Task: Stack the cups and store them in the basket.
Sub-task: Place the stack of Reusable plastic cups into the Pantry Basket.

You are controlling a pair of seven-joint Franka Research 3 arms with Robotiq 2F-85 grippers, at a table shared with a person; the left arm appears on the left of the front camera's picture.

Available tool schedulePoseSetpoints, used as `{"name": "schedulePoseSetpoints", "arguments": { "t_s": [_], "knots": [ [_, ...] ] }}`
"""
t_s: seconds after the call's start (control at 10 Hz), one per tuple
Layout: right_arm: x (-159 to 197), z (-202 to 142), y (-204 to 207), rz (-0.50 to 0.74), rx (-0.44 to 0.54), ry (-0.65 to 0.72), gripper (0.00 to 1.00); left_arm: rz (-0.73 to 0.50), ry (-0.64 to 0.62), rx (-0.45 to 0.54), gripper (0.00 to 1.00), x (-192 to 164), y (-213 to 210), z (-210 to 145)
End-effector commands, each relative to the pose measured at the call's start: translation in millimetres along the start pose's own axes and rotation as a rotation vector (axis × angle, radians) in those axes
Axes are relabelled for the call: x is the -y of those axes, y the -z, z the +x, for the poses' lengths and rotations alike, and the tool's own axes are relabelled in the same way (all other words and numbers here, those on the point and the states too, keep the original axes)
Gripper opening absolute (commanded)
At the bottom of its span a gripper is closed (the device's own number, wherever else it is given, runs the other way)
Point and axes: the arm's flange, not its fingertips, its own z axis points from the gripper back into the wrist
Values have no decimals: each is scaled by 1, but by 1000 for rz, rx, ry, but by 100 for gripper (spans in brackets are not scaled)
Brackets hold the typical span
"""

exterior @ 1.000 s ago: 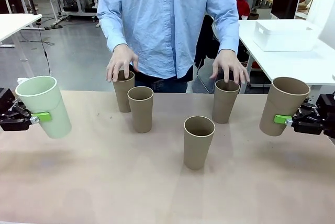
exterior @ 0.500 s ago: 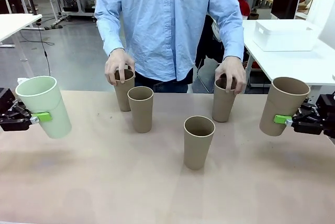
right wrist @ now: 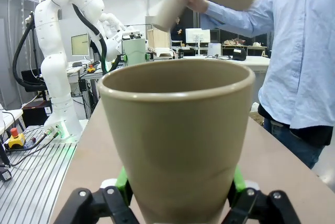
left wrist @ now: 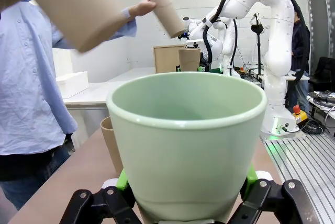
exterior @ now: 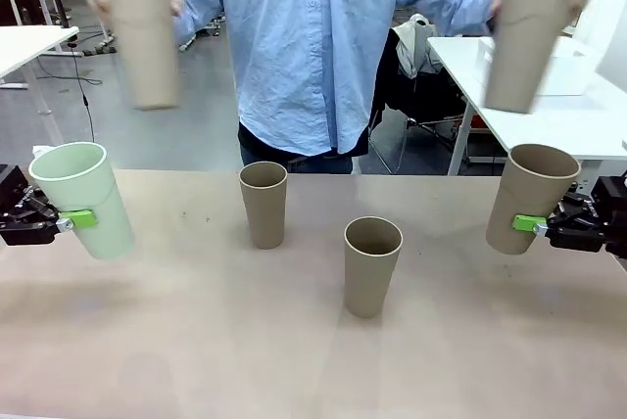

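Note:
My left gripper [exterior: 61, 220] is shut on the pale mint green cup [exterior: 82, 198], held tilted above the table's left edge; the same cup [left wrist: 186, 140] looms in the left wrist view between the green pads [left wrist: 122, 180]. At the right edge my right gripper [exterior: 534, 225] is shut on a tan cup [exterior: 529, 196], seen close in the right wrist view [right wrist: 175, 135]. Two tan cups stand upright on the table, one at centre back [exterior: 264, 203] and one nearer [exterior: 371, 264]. The person holds two more tan cups raised high, one in each hand [exterior: 143, 44] [exterior: 522, 45]. The white basket [exterior: 534, 65] sits on the side table at the far right.
The person in a light blue shirt [exterior: 313, 47] stands at the far side with both arms lifted out to the sides. Bare wooden tabletop [exterior: 196, 341] stretches across the front. A white side table [exterior: 549, 116] stands at the right.
The person has lifted the two back cups off the table and raised them high, out to both sides. Neither arm nor its held cup has moved.

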Motion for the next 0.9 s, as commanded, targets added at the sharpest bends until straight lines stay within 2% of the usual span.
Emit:
{"name": "schedulePoseSetpoints", "arguments": {
  "t_s": [0.0,0.8],
  "knots": [
    [-1,3,-2,1,-7,-9,85,-1,9,3,88,1,0,1],
    [-1,3,-2,1,-7,-9,85,-1,9,3,88,1,0,1]
  ]
}}
